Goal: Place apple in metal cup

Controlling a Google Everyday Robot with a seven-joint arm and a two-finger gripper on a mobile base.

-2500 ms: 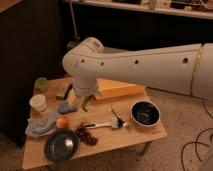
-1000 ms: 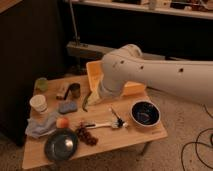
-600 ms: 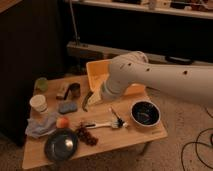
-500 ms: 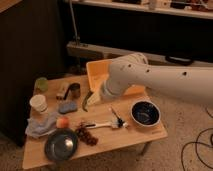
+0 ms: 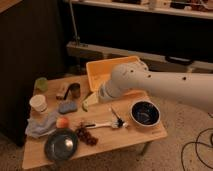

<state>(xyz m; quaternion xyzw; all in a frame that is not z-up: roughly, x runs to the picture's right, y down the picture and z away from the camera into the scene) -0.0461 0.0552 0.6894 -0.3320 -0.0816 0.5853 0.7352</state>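
At the near left edge of the tabletop [image 5: 115, 145] lies one dark blue plate [image 5: 61, 144], with one bunch of dark grapes [image 5: 86, 135] just to its right. Just beyond the plate sits the single apple [image 5: 62, 122], against the right edge of a crumpled blue-grey cloth [image 5: 39, 126]. It is well apart from the hand. A pale utensil [image 5: 102, 125] lies to the right of the apple, and one dark bowl [image 5: 145, 112] stands farther right.

The white arm [image 5: 165, 90] reaches in from the right, high over the tabletop, bending at a bulky joint and angling down to the left. Its hand [image 5: 88, 103] hovers over the middle of the tabletop with the fingers spread apart, holding nothing.

To the hand's left are a blue sponge [image 5: 67, 107] and a white cup [image 5: 38, 103]. Farther back stands the metal cup [image 5: 74, 90], upright and near the hand, and a green cup [image 5: 41, 84] is at the far left corner, making three cups. One yellow tray [image 5: 100, 70] lies at the far edge behind the arm.
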